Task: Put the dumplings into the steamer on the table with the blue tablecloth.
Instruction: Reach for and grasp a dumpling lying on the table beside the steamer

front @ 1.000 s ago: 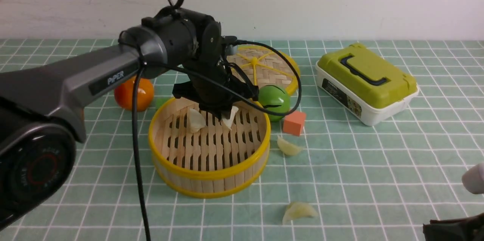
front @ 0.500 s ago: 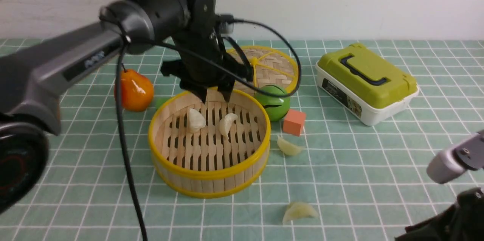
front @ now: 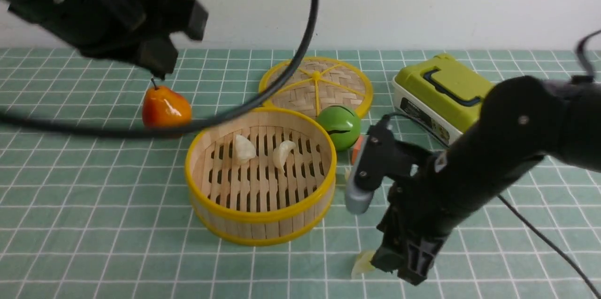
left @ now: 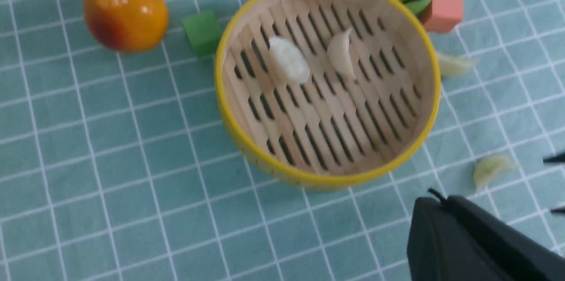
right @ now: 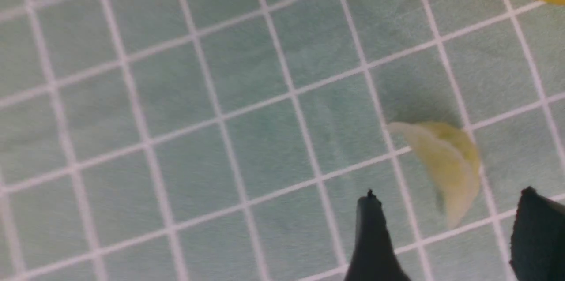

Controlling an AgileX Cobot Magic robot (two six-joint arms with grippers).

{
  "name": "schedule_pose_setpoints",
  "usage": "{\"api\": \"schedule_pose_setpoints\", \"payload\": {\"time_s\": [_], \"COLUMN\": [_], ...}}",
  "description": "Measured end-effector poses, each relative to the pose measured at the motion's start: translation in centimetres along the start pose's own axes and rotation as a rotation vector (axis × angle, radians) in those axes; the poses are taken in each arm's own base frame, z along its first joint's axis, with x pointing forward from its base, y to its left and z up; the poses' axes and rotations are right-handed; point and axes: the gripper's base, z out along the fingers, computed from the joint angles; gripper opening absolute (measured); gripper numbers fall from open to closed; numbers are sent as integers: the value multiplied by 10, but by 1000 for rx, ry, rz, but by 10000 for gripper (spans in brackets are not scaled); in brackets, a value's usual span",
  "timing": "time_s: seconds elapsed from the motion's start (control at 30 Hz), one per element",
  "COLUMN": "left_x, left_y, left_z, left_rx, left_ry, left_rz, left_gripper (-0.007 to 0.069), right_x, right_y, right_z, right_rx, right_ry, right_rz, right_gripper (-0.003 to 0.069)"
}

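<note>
The steamer [front: 263,226] stands mid-table on the blue tablecloth [front: 94,205]. Two dumplings [front: 244,148] [front: 283,153] lie on its slatted floor. A third dumpling [left: 452,65] lies on the cloth by the steamer's right side, almost hidden by my right arm in the front view. The fourth dumpling [right: 446,162] lies on the cloth in front, to the steamer's right. My right gripper [right: 450,210] is open, low over it, with one finger on each side and no contact. My left gripper [front: 157,62] is raised high at the front left, empty, its fingers together in the left wrist view [left: 437,201].
A pear [front: 165,107] and a green cube [left: 202,33] sit left of the steamer. A green ball [front: 339,123], an orange cube [left: 443,9] and the woven lid [front: 319,84] sit behind it. A green-lidded box [front: 446,88] stands at the right. My left arm's cable [front: 300,64] hangs over the steamer.
My left gripper released a dumpling into the steamer, then rose and drew back to the left. My right arm swept in from the lower right onto the front dumpling.
</note>
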Motion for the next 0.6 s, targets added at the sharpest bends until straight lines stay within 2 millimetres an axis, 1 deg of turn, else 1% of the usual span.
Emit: {"api": "schedule_pose_setpoints", "payload": {"time_s": [0.1,0.13,0.17,0.2,0.27,0.3,0.33,0.37,0.43,0.47,0.5,0.57,0.6], "left_x": [35,43,55,66,81,93,102,112,125,135,141,153,164], "left_y": [8,10,13,15,19,23,25,28,31,34,35,39,43], "left_z": [-2,-2,-2,-3,-3,-5,-6,-7,-9,-11,-11,-11,-8], "left_rx": [-12,-17,-25,-31,-42,-52,-57,-63,-68,-73,-77,-90,-109], "left_ry": [9,13,20,22,17,-4,-17,-32,-52,-69,-79,-90,-94], "left_rz": [8,10,15,20,32,45,53,62,71,74,70,56,43], "left_gripper": [-14,-14,-14,-14,-14,-14,-14,-14,-14,-14,-14,-14,-14], "right_x": [-6,-7,-6,-6,-3,-1,1,1,1,1,0,-4,-8], "right_y": [-10,-11,-14,-15,-16,-16,-16,-16,-15,-14,-14,-14,-14], "right_z": [29,32,44,50,62,71,75,75,75,73,71,66,61], "right_rx": [38,46,46,47,36,22,14,10,-1,-17,-28,-40,-50], "right_ry": [87,96,120,134,154,171,182,185,195,207,217,227,238], "right_rz": [-114,-132,-152,-165,-168,-167,-165,-164,-151,-119,-84,-9,59], "right_gripper": [412,412,412,412,407,398,384,358,305,242,208,191,195]}}
